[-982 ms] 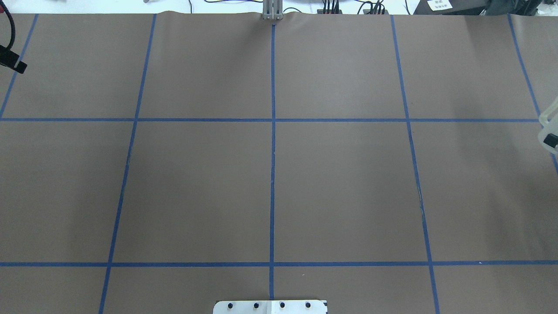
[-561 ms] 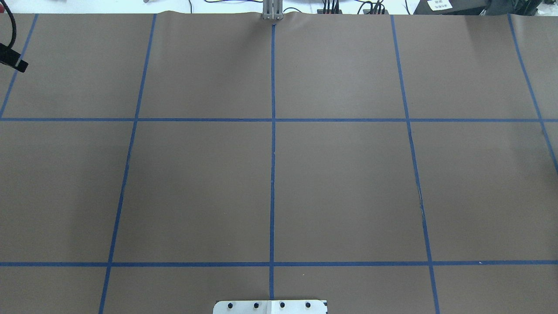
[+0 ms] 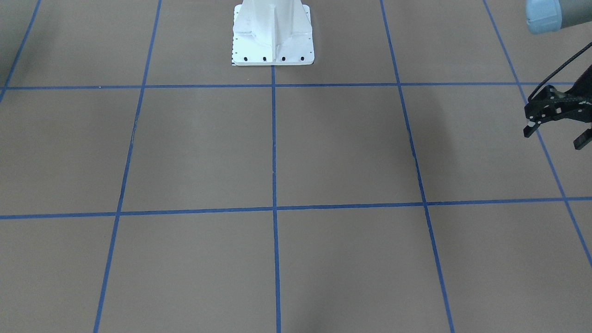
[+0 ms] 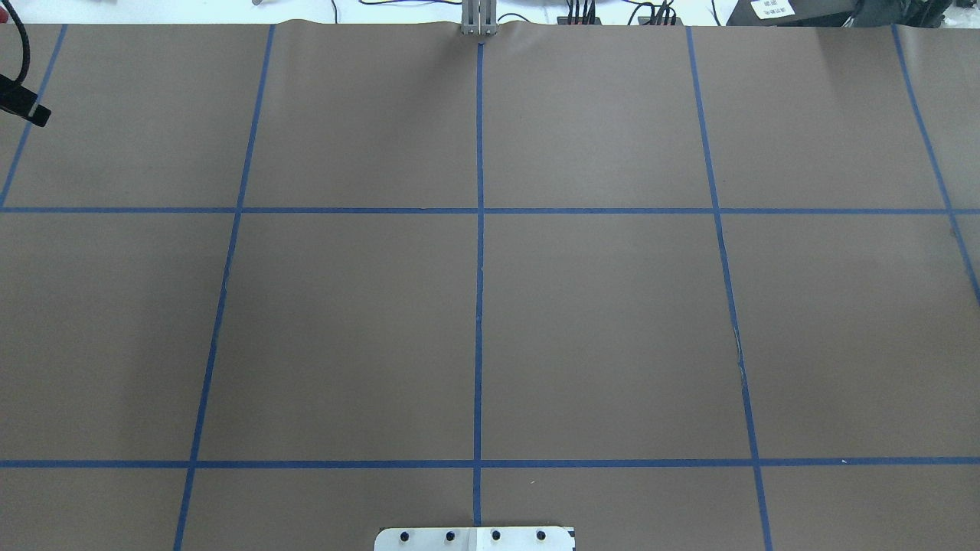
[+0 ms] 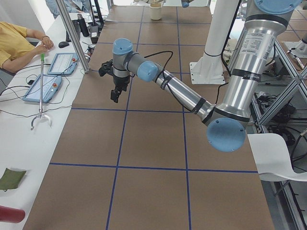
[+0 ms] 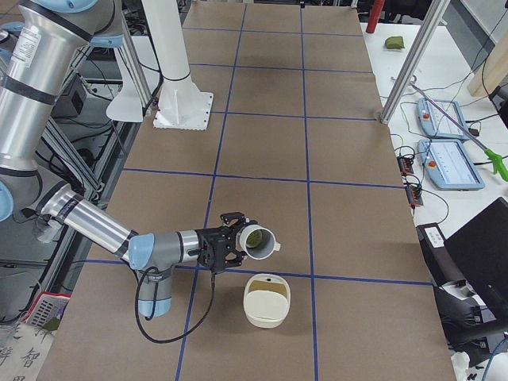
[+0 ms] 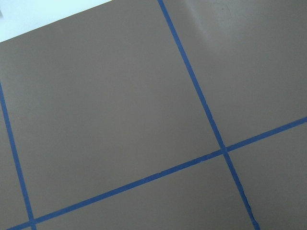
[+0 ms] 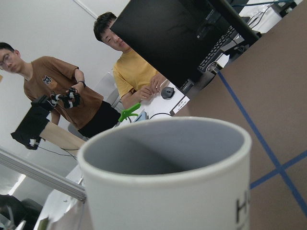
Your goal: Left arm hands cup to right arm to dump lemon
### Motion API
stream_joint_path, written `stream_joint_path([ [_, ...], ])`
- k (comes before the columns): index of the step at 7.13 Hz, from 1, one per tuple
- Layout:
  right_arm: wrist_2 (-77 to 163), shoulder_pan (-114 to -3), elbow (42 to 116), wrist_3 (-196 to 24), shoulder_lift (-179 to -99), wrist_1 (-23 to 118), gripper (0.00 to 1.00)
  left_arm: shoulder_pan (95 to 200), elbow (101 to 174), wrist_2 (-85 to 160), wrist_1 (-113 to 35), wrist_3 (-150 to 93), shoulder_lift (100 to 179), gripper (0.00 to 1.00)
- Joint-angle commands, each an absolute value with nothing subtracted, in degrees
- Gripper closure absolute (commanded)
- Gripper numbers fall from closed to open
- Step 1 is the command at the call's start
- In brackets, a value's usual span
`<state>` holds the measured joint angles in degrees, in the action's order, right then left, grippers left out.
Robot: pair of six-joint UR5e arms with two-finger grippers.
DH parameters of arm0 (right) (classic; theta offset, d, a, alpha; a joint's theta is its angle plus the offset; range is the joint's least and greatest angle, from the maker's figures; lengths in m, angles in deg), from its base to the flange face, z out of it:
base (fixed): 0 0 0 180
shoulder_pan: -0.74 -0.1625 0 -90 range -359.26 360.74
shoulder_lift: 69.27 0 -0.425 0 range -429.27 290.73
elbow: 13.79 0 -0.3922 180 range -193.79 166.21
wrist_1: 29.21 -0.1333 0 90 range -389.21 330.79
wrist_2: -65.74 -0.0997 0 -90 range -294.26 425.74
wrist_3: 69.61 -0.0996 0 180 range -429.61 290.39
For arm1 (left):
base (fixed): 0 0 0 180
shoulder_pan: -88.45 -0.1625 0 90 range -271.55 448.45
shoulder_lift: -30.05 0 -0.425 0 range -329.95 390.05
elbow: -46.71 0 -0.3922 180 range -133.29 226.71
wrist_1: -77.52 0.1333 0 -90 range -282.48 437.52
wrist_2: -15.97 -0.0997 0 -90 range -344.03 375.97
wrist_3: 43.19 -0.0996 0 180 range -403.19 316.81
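Right gripper (image 6: 240,238) has the cup (image 6: 263,242) at its tip, tipped sideways, near the worktop's right end beside a bowl (image 6: 267,302); how wide its jaws stand I cannot tell. This looks like the dumping step: more tilt should drop the lemon (image 6: 254,236).

There's the white mug (image 6: 262,236) on its side at the right arm's black gripper (image 6: 240,240), greenish lump (image 6: 254,236) inside, just beside the cream round tub (image 6: 267,305) on the brown gridded table (image 6: 349,238); left arm's gripper (image 5: 115,96) well apart, opposite end.
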<state>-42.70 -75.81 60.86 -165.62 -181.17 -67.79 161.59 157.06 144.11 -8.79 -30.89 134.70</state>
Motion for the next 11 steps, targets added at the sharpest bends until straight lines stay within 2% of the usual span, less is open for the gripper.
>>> stream_joint_path([
  [1,-42.55,-75.81,59.60,-181.08,-177.65,-71.57,1.00,161.66,157.01,144.12,-8.78,-30.88,134.81,0.00],
  [4,-40.80,-75.81,57.05,-194.36,-176.94,-76.40,1.00,161.49,156.83,144.12,-8.78,-30.88,135.16,0.00],
  [7,-37.99,-75.81,48.20,-203.18,-173.96,-84.38,1.00,161.49,157.01,144.12,-8.78,-30.88,135.16,0.00],
  [11,-29.75,-75.81,47.55,-222.04,-173.42,-88.62,1.00,161.49,157.27,144.12,-8.79,-30.80,135.17,0.00],
])
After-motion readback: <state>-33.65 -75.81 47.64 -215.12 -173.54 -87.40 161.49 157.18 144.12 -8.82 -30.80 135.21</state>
